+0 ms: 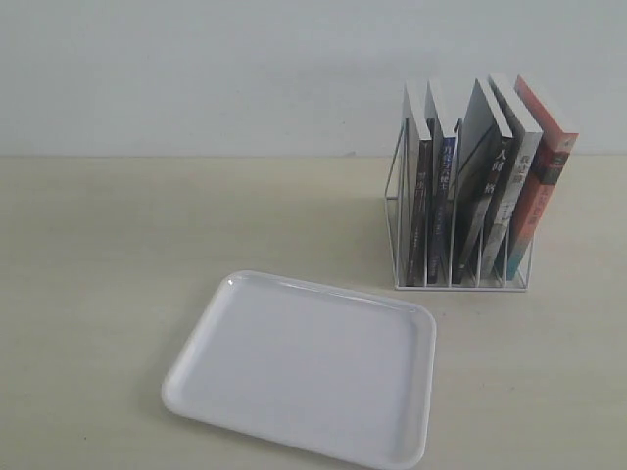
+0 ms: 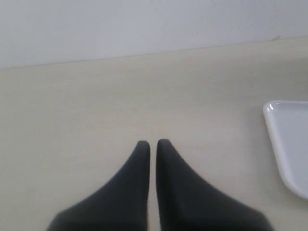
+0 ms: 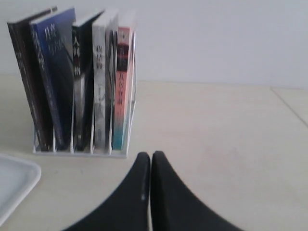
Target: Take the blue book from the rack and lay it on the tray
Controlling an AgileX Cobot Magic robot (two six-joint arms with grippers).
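Here, the blue book (image 1: 443, 201) stands in the rack (image 1: 460, 287) — left gripper (image 2: 153, 143) and right gripper (image 3: 150, 155) both closed.

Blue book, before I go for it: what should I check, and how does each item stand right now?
1. Blue book upright in rack: ok.
2. Tray bare: ok.
3. Right hand open for the grasp: not ok, shut.
4. Right hand facing the rack: ok.
5. Left hand off the tray: ok, shut, over the table.
6. Gap beside the book for a finger: cannot tell.
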